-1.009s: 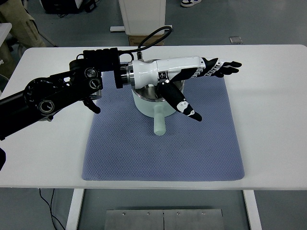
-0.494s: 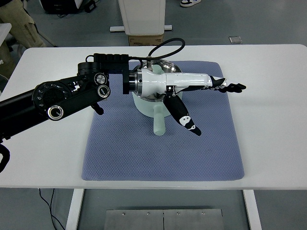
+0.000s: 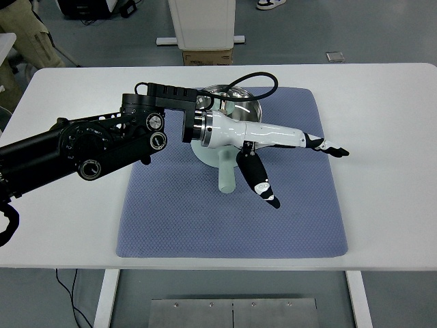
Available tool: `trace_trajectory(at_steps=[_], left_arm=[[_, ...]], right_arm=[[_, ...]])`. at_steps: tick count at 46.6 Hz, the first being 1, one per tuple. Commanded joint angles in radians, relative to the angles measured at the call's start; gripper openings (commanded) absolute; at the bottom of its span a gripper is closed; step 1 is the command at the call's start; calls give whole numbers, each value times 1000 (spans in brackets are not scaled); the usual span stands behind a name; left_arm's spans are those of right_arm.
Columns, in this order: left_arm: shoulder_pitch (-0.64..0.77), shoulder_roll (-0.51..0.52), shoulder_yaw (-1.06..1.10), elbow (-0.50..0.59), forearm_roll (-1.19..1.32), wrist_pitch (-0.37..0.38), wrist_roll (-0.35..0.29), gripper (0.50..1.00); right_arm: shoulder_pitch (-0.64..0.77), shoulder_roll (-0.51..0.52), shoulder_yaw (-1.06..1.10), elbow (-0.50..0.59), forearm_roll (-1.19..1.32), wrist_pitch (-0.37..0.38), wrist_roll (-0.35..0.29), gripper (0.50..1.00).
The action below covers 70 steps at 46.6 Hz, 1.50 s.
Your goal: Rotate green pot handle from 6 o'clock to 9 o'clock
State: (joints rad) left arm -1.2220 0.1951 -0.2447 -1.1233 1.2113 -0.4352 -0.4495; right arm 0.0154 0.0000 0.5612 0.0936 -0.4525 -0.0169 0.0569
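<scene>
White desk (image 3: pixel 382 171) carries a blue mat (image 3: pixel 205 219); the green pot (image 3: pixel 205 152) sits near the mat's far edge, its handle (image 3: pixel 226 176) pointing toward the near edge. Above it, the left hand (image 3: pixel 273 140) is spread flat, thumb (image 3: pixel 258 179) angled down beside the handle, grasping nothing.

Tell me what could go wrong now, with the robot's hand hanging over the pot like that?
The left hand is open beside the handle, holding nothing. Its thumb might slide past the handle instead of pushing it. The forearm lies across the green pot, so it could bump the pot along the blue mat rather than turn it.
</scene>
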Motion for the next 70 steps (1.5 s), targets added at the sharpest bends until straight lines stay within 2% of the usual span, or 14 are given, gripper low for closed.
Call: trace_trajectory(at_steps=[1, 47, 55, 70], left_arm=[[-5, 0, 11, 4, 27, 0, 0, 1000], [-62, -8, 113, 28, 215, -3, 3, 1000], [-80, -8, 114, 28, 215, -83, 3, 1000], [-120, -2, 133, 28, 252, -112, 2, 1000]], right_arm=[[0, 0, -1, 0, 0, 0, 0, 1000], [0, 0, -1, 0, 0, 0, 0, 1000], [0, 0, 0, 0, 0, 0, 0, 1000], [0, 0, 0, 0, 0, 0, 0, 1000]])
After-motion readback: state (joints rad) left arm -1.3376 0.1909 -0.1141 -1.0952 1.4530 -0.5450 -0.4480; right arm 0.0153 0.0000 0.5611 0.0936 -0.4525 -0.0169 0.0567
